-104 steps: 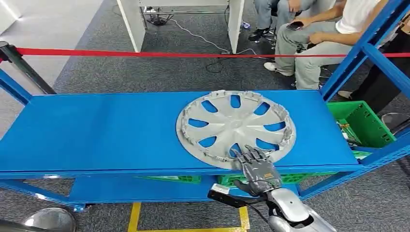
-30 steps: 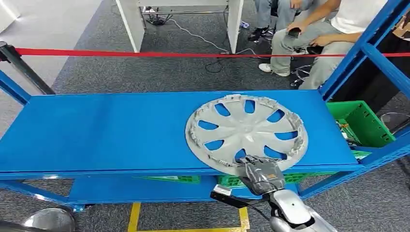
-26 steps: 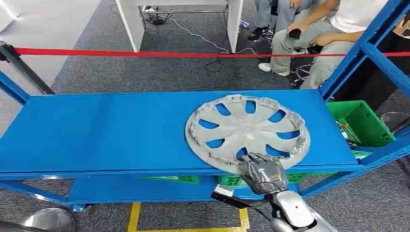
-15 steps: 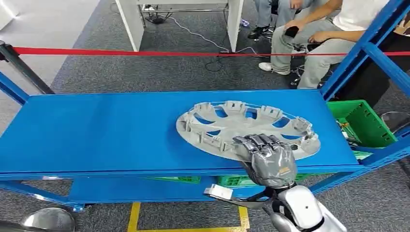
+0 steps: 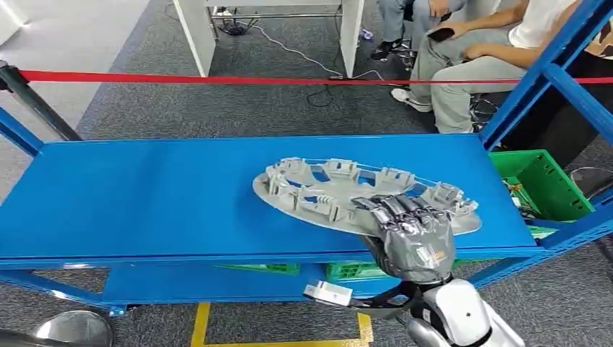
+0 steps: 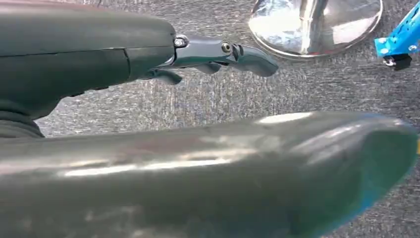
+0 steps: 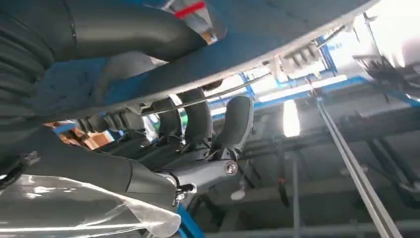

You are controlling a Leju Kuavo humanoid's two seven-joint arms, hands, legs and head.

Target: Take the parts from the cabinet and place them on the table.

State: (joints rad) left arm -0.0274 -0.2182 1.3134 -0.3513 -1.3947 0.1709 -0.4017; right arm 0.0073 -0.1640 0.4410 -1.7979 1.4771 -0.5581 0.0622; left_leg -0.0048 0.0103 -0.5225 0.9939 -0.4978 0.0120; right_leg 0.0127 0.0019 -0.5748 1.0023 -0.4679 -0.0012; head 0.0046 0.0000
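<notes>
So, hubcap [image 5: 340,194] tilted up off the blue shelf [image 5: 144,195]
Left hand [image 6: 218,52] hangs empty, fingers loosely apart, over grey carpet; right hand [image 5: 408,235] grips the hubcap's near rim, far-left edge lowest, green crate [image 5: 538,184] beyond.

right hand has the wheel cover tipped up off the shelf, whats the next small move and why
Probably lift and draw it toward the robot. The right hand grips the wheel cover's near rim, raising it, while its far edge looks still down on the blue shelf.
</notes>
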